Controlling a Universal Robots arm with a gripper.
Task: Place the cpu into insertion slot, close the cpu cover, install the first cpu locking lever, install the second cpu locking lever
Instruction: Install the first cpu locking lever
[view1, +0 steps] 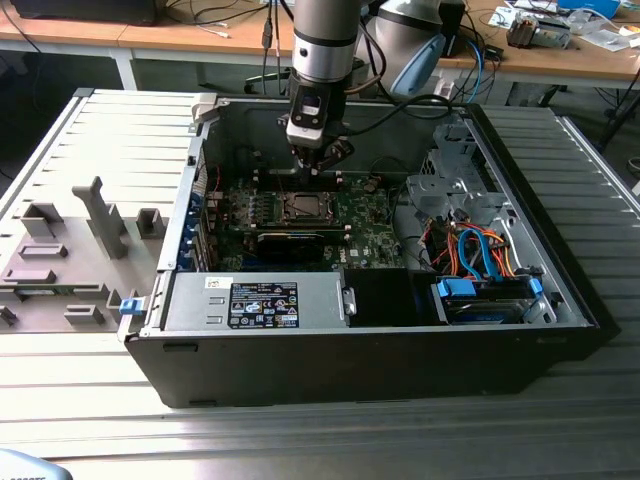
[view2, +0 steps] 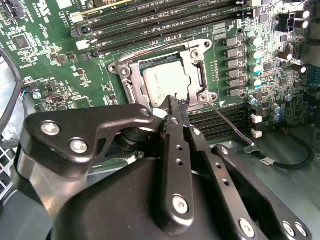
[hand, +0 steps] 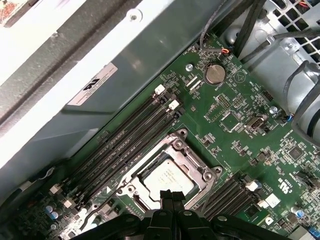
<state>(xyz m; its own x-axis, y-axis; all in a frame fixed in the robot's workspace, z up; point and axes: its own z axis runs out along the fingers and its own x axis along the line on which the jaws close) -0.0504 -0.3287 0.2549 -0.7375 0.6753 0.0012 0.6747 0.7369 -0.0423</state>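
1. The gripper (view1: 312, 172) hangs straight down into the open computer case (view1: 400, 370) on the bench (view1: 300, 440). In the exterior view the socket (view1: 303, 205) is just at its 6 o'clock. The vertical reach is probably to clear the case walls.
2. The fingers (view2: 175, 150) are pressed together with nothing seen between them. Their tips are at the socket's edge; can't tell if they touch it. Closed tips likely serve as a narrow pusher for small metal parts.
3. The chip (view2: 164, 82) sits flat in the socket, silver top up. Placing looks done.
4. The cover (view2: 197, 65) lies flat around the chip, whose top shows through its window. It looks closed.
5. A lever (view2: 230, 125), a thin wire, runs out from a socket corner across the board with its hooked end free. I judge it not latched. The fingertips are near that corner.
6. In the exterior view, the grey power box (view1: 262, 303) is at the socket's 6 o'clock. The cables (view1: 480, 255), blue and orange, are at 3 o'clock. The grey parts tray (view1: 60, 260) is at 9 o'clock, outside the case.
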